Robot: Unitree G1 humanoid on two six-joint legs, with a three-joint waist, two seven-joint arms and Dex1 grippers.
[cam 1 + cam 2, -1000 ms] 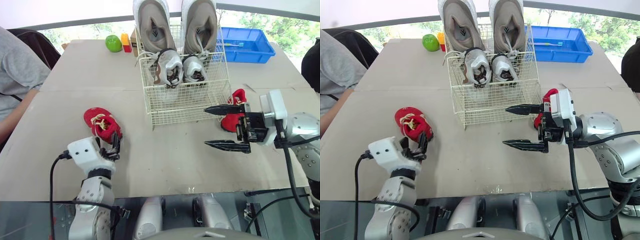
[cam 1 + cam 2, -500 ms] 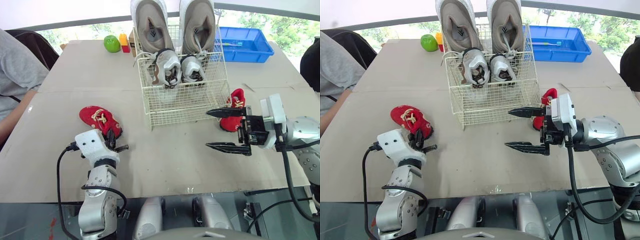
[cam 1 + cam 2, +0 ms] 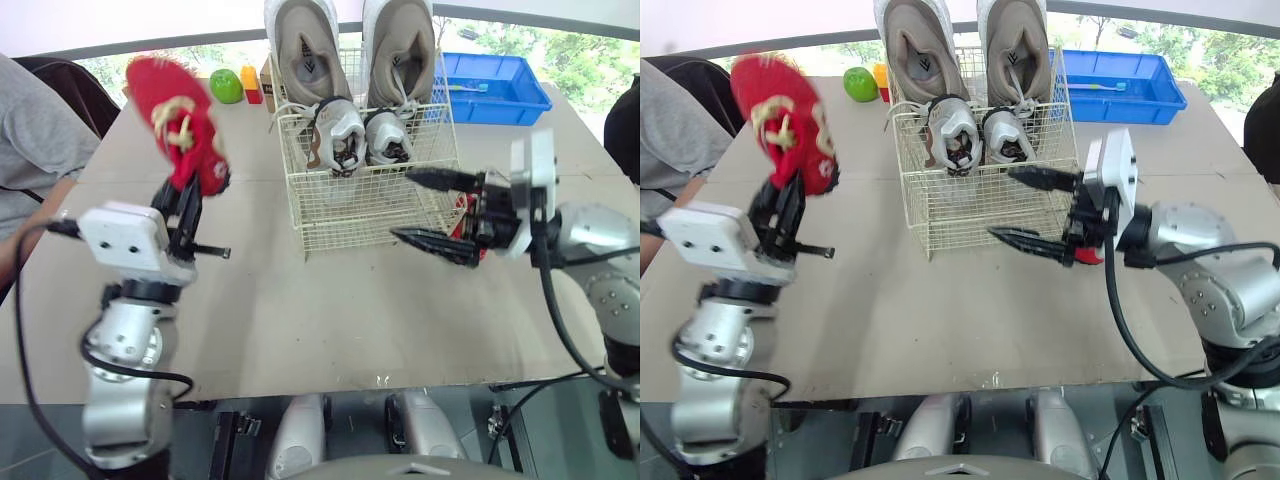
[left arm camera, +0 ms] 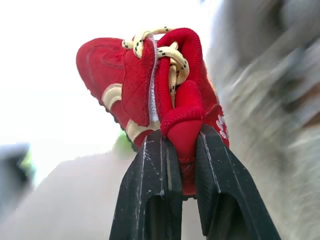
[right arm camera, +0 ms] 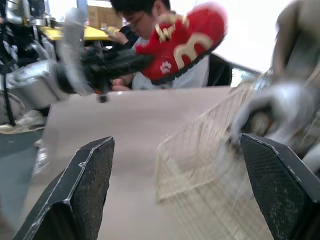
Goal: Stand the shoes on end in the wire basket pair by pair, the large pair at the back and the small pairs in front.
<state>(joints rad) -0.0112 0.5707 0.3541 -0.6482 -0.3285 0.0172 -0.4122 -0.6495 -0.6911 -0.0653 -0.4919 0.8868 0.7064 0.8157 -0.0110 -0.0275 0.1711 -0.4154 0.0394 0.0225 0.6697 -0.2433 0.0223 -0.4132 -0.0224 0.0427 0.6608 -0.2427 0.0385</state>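
Note:
My left gripper is shut on a small red shoe with yellow laces, held by its heel collar high above the table's left side. A second red shoe lies by the wire basket's right front corner, mostly hidden behind my right gripper. That gripper is open and empty, hovering just before the basket's front wall. Inside the basket the large beige pair stands on end at the back, and a small silver pair stands in front of it.
A green apple and a small yellow and red item sit at the far left of the table. A blue bin stands at the far right. A person sits at the left edge.
My left gripper closed on the red shoe and lifted it from the table high into the air. My right gripper moved a little up and toward the back, staying over the second red shoe.

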